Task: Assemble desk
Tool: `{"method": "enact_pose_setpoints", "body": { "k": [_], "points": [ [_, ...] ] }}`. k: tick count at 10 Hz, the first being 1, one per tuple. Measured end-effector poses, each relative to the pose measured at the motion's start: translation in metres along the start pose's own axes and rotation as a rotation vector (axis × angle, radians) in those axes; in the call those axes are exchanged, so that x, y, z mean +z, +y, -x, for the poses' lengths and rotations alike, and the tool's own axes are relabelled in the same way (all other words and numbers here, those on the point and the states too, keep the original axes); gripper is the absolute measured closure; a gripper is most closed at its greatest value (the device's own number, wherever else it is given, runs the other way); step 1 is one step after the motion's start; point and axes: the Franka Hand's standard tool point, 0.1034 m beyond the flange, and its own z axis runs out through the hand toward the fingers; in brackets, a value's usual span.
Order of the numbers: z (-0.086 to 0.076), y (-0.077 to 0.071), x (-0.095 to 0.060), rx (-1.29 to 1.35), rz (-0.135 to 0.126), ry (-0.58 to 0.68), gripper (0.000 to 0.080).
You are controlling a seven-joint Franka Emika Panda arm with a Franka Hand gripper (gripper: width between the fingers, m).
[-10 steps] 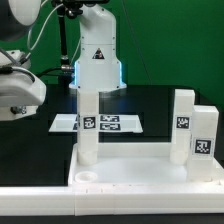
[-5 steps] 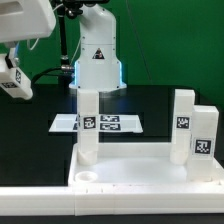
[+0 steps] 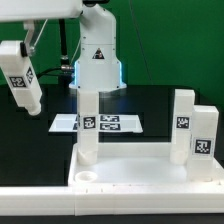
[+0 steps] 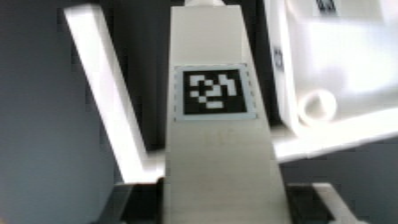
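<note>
Item: one leg point(image 3: 21, 77), gripped in my tool point(image 4: 217, 205), pads shut on its lower sides in the wrist view. It hangs in the air off the exterior view's left, long axis tilted a little from upright, tag facing the camera.

Item: one tabletop point(image 3: 135, 170), lying at the near edge of the surface point(image 3: 160, 105), sockets up. The empty round socket point(image 3: 88, 181) at its near corner lies down and toward the exterior view's right from my held leg; I judge that is where it goes.

Count: legs standing in the tabletop, three. Legs in hand, one. Marker board point(image 3: 110, 123), one, behind the tabletop.
</note>
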Motion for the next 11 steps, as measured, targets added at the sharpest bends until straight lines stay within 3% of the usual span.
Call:
{"method": "enact_pose_setpoints", "body": {
  "k": [1,2,3,4,5,8,9,10,11],
  "points": [
    [-0.015,-0.015,-0.007,0.043,0.033,0.067,0.0511],
    [-0.033,-0.048,-0.019,0.111,0.021,0.164,0.0511],
    [-0.033,-0.074,-0.014,0.143,-0.010,0.278,0.0511],
    [-0.015,-0.073,0.000,0.189,-0.029,0.296,0.0511],
    [-0.020,-0.069,-0.002,0.186,-0.017,0.346,0.0511],
    [-0.020,-0.070,-0.001,0.185,-0.015,0.348,0.0511],
    [-0.023,-0.072,0.000,0.155,0.002,0.366,0.0511],
    [-0.028,-0.082,0.007,0.086,0.036,0.398,0.0511],
    [-0.032,-0.094,0.016,0.047,0.049,0.399,0.0511]
  ]
}}
